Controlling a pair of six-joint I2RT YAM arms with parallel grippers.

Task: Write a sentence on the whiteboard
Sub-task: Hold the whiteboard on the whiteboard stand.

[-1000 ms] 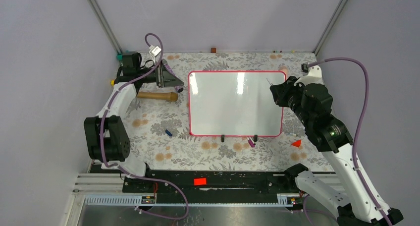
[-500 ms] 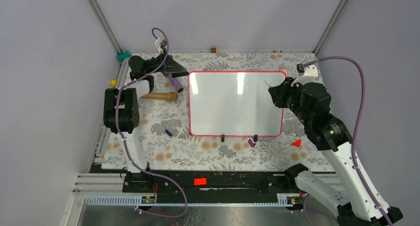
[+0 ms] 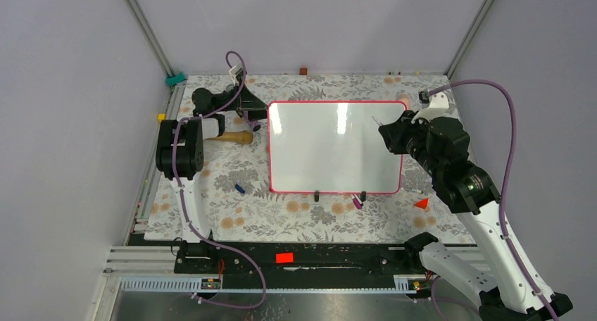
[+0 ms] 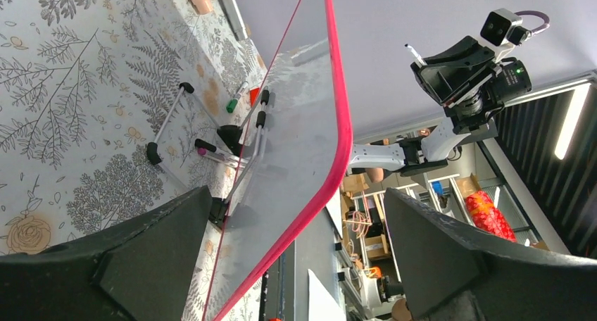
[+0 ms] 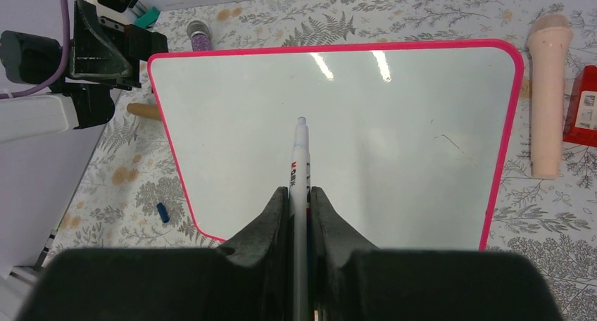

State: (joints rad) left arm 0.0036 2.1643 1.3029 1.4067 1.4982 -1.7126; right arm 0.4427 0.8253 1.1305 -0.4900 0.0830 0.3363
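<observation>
Gripping a white marker [image 5: 300, 155], your right pincer [image 5: 300, 194] hovers over the whiteboard [image 5: 394, 145]. Your left pincer [image 4: 296, 194] gapes wide, released, near its left edge.

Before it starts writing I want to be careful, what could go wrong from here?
The left gripper stands open at a corner of the whiteboard, not clamping it, so it may slide under pen pressure. The right gripper pinches the marker far behind its tip; it could tilt or slip when pressed down.
</observation>
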